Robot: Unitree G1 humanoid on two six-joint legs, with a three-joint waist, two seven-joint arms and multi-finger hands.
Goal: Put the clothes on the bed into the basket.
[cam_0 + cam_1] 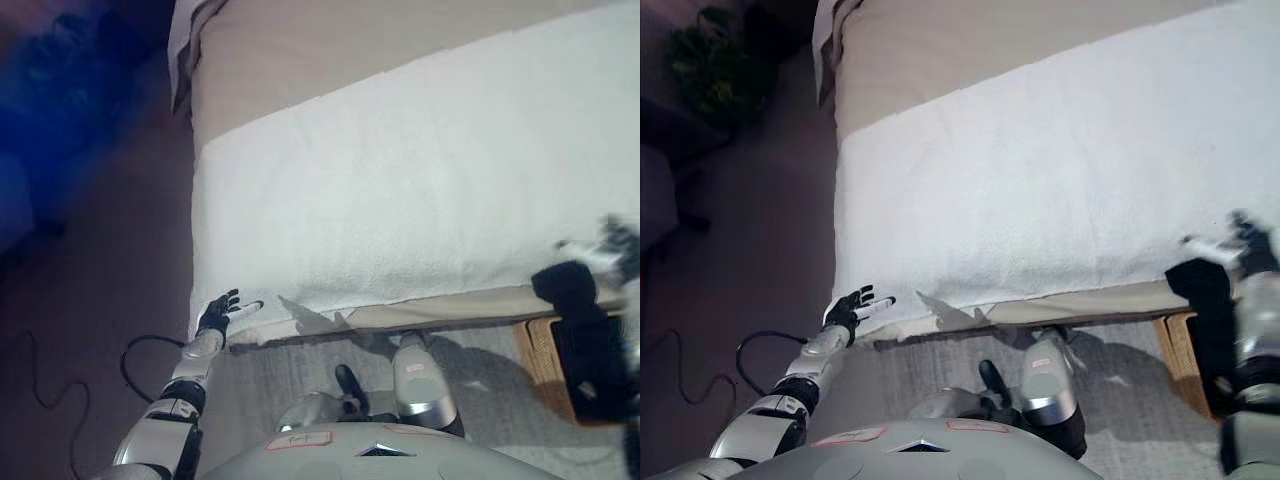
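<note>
The bed (pixel 420 190) has a white cover with a beige sheet at its far end, and no clothes show on it. My right hand (pixel 612 248) is at the right edge, just past the bed's near side, and is blurred. A black garment (pixel 582 325) lies over a brown woven basket (pixel 538 362) on the floor by the bed; the garment hides most of the basket. My left hand (pixel 222 312) is open, fingers spread, by the bed's near left corner, holding nothing.
A grey rug (pixel 300 370) lies along the bed's near side. Dark floor (pixel 110 270) runs left of the bed. A green plant (pixel 715 60) stands at the far left.
</note>
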